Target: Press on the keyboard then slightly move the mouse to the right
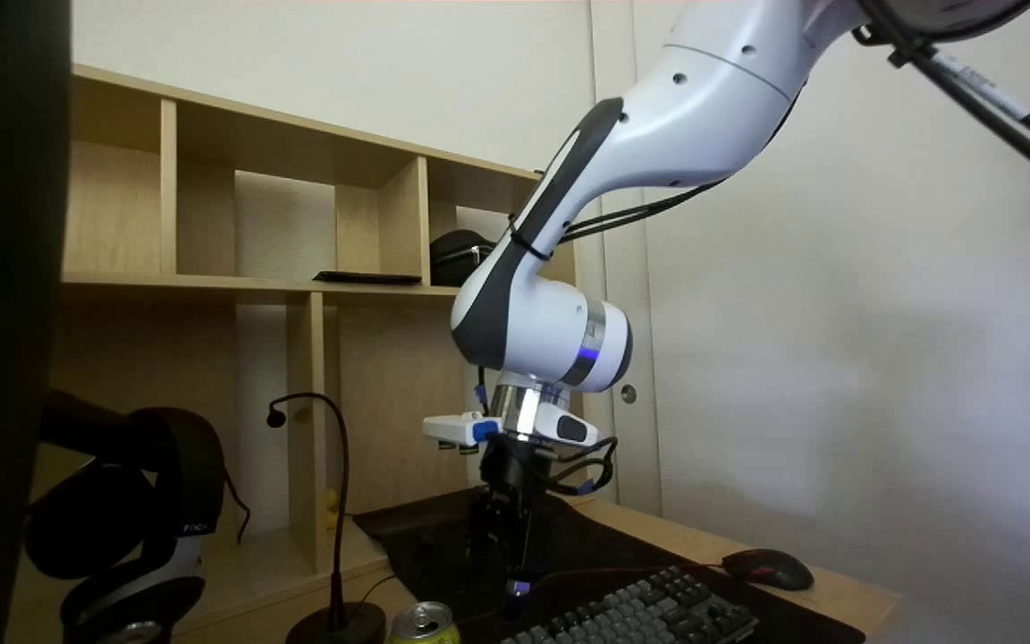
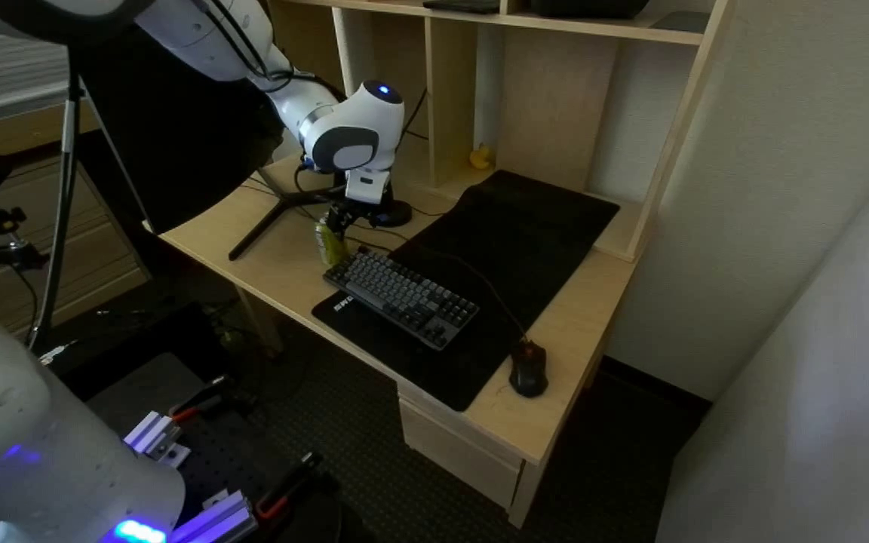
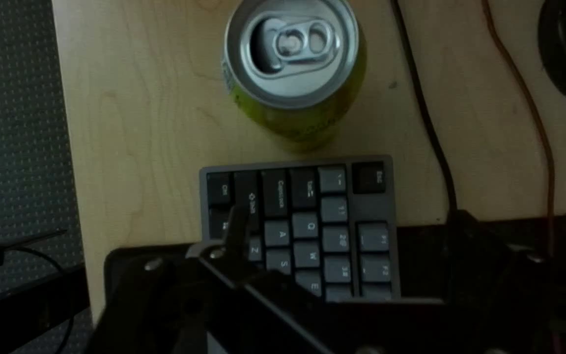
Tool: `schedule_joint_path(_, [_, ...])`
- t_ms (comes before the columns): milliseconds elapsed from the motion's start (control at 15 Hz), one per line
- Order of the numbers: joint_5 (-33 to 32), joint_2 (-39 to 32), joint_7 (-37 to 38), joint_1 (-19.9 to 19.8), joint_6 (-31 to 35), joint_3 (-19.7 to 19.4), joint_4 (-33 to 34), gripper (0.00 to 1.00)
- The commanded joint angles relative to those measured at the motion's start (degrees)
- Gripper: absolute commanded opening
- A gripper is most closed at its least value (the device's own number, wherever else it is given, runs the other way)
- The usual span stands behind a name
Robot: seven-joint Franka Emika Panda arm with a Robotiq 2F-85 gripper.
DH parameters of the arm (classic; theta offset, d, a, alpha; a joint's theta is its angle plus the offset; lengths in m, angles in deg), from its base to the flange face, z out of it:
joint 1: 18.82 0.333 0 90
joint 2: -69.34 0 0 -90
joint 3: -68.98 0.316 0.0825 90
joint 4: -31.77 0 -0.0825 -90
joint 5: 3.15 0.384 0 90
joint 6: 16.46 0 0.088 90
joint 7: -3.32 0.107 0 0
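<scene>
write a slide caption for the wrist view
Open pincer over one end of the keyboard, with an opened yellow-green can standing just beyond it on the wooden desk.

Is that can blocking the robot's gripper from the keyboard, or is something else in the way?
Nothing visible blocks it. In the wrist view, the open gripper has one finger showing over the keyboard, with nothing seen between. The yellow-green can stands past the keyboard's end, so probably beside the way, not in it.
</scene>
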Motion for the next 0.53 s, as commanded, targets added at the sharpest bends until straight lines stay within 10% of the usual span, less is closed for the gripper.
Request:
schedule_joint_path(0, [-1.38,-6.32,2.22,2.06,5.61,-0.11,5.2,1.0])
schedule_joint_path(467, [-1.5,-9.04,4.8,2.5,8.6,-0.5,7.37,1.0])
